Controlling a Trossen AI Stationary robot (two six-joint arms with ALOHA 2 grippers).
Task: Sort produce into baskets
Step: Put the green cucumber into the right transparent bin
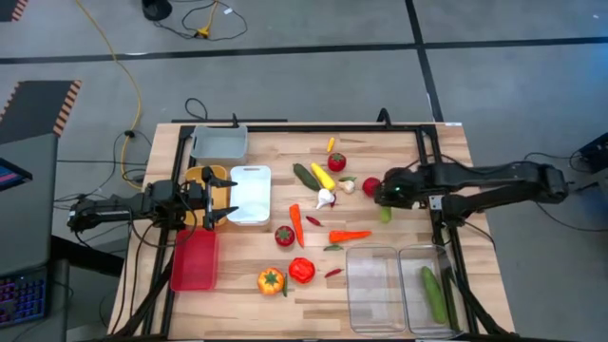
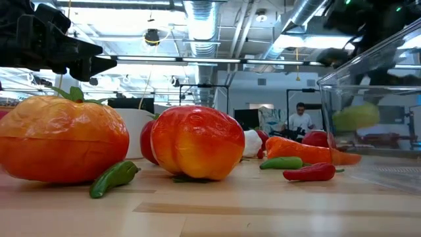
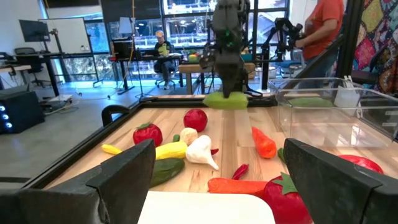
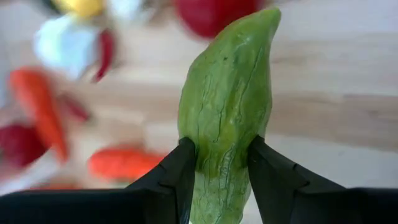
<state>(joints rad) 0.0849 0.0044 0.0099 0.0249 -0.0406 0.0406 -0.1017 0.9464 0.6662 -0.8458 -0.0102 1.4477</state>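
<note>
My right gripper (image 1: pixel 385 199) hangs over the middle right of the table, shut on a light green cucumber (image 4: pixel 225 106), which also shows in the left wrist view (image 3: pixel 225 101). Loose produce lies around it: tomatoes (image 1: pixel 336 162), carrots (image 1: pixel 296 224), peppers (image 1: pixel 302 271), white garlic (image 1: pixel 326 199), a yellow piece (image 1: pixel 322 176) and a dark cucumber (image 1: pixel 306 175). My left gripper (image 1: pixel 226 199) waits open at the left, by the yellow basket (image 1: pixel 199 180) and the white basket (image 1: pixel 249 194). My right gripper pinches the light green cucumber by its two sides (image 4: pixel 205 155) between its two fingers (image 4: pixel 177 171). The fingers slant down from above. The cucumber's tapered end (image 4: pixel 264 25) sticks out past the fingertips. The cucumber hangs lifted clear of the table (image 3: pixel 225 101).
A grey basket (image 1: pixel 218 142) stands at the far left and a red basket (image 1: pixel 195 259) at the near left. Two clear baskets (image 1: pixel 373 285) stand at the near right; the right one holds a cucumber (image 1: pixel 433 294). People show in the room beyond.
</note>
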